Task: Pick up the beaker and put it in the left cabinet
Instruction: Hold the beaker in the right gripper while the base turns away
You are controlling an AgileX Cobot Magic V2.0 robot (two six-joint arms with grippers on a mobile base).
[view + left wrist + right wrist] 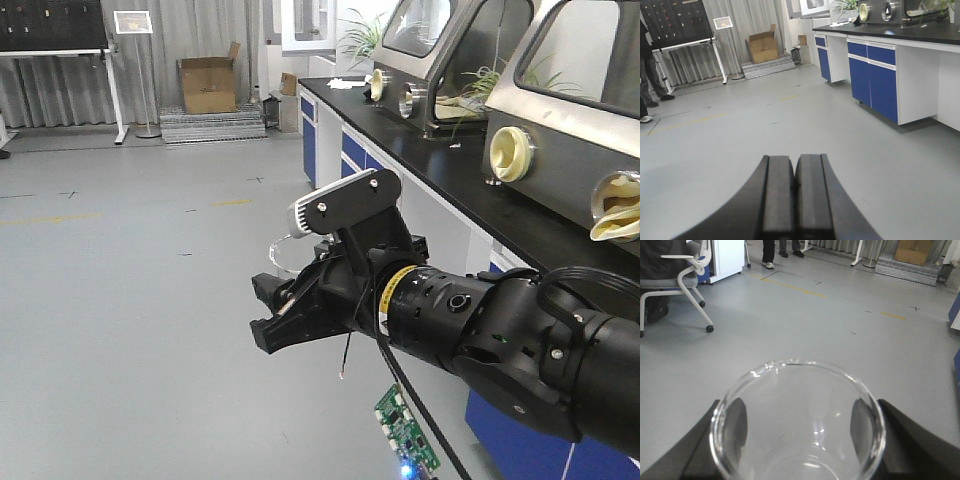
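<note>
Glass is what you are carrying, so treat it as such. The beaker (797,405) is clamped in the right gripper (797,445); its dark fingers (910,450) press the wall from either side, just under the flared rim. It looks empty, so judge it light and stiff; it is also smooth, likely slippery against the pads, and brittle. In the front view the beaker (283,248) hangs in the air at the tip of the right gripper (272,310); it is above the bare grey floor (130,300) and near the black-topped bench (470,200), so a slip would probably break it. Hold the straight wall as you do now, not the rim, where the flare could lever it out; squeeze only enough to stop sliding, since hard pressure on thin glass risks a crack. The left gripper (794,195) has its pads pressed together with nothing between them. The inside of the left cabinet shows in none of the views; you cannot yet judge the shelf to set it on.
</note>
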